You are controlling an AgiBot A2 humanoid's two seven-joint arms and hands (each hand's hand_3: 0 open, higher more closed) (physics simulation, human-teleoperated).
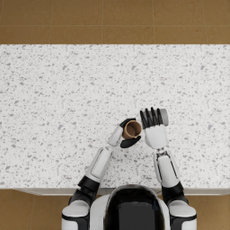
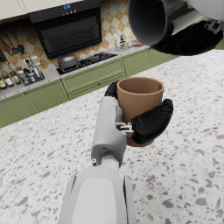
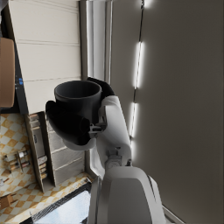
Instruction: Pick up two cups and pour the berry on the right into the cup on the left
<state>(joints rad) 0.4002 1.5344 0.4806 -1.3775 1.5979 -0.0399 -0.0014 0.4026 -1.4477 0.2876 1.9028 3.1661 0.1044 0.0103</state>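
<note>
Head view shows our left hand [image 1: 127, 134] grasping the brown cup [image 1: 132, 129], right hand [image 1: 154, 126] grasping the tipped grey cup [image 1: 163, 116]; we should keep rims aligned.

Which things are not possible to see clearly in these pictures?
- Berry: not seen in any view. In the head view the right hand covers the grey cup; both wrist views show its mouth too dark.
</note>
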